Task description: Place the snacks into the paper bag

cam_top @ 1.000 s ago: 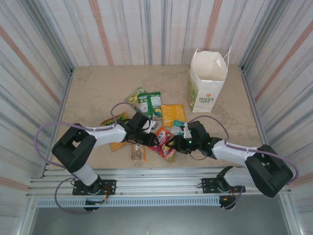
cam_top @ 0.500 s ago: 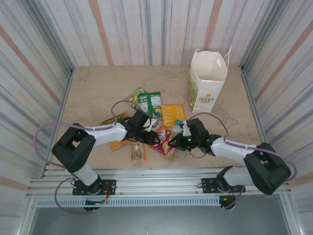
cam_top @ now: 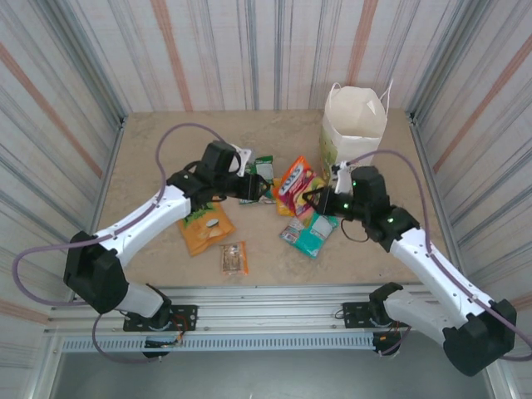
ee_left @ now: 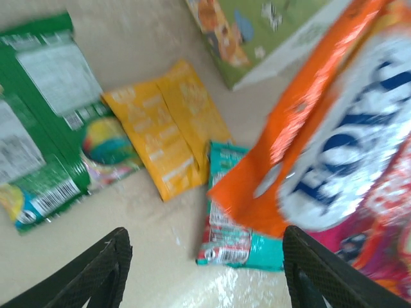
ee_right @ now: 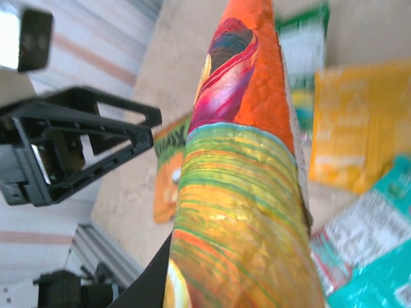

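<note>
**Robot test cell, laboratory setting.** I worked inside a small booth closed on 3 sides by ribbed panel walls (cam_top: pixel 75 83) striped in grey, white and rust. Its floor was a beige, stone-look table (cam_top: pixel 166 141). My 2 arms, the left arm (cam_top: pixel 141 223) and the right arm (cam_top: pixel 432 266), were bolted to an aluminium rail (cam_top: pixel 274 309) along the near edge, with a slotted metal strip (cam_top: pixel 274 342) just below it. Lilac cables (cam_top: pixel 193 125) looped loose over the arms. The goods on hand were staged props: snack packets (cam_top: pixel 204 233), a red packet (cam_top: pixel 295 181) among them, and 1 printed paper bag (cam_top: pixel 353 162).
</note>
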Action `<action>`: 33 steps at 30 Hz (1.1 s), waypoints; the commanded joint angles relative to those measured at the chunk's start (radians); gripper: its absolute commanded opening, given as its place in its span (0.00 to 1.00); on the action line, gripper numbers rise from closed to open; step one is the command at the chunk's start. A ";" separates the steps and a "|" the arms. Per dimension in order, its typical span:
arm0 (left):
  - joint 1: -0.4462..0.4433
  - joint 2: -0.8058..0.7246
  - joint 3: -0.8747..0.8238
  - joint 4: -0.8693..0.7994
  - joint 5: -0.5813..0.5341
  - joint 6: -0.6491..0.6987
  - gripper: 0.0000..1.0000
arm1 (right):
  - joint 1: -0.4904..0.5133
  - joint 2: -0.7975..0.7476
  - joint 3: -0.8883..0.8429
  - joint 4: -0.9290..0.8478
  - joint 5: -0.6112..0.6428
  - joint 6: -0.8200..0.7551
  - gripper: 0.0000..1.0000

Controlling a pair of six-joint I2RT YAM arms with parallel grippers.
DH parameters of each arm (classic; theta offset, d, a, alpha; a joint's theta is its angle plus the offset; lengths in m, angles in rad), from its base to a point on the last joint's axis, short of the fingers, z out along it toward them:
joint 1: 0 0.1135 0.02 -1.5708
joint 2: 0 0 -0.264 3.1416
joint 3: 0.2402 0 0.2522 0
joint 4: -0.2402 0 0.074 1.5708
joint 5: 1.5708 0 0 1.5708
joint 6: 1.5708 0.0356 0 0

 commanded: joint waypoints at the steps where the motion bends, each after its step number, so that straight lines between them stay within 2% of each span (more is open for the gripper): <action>1: 0.020 0.007 0.099 -0.078 -0.021 0.061 0.66 | -0.066 0.014 0.157 -0.061 0.029 -0.131 0.01; 9: 0.040 0.130 0.312 -0.090 0.018 0.144 0.66 | -0.191 0.210 0.559 -0.074 0.072 -0.289 0.03; 15: 0.044 0.208 0.401 -0.046 0.023 0.192 0.65 | -0.278 0.347 0.745 -0.074 0.169 -0.374 0.03; 23: 0.069 0.290 0.468 -0.025 0.057 0.198 0.65 | -0.376 0.494 0.807 -0.088 0.225 -0.425 0.04; 33: 0.106 0.337 0.461 -0.008 0.084 0.187 0.65 | -0.363 0.647 0.833 -0.157 0.282 -0.505 0.03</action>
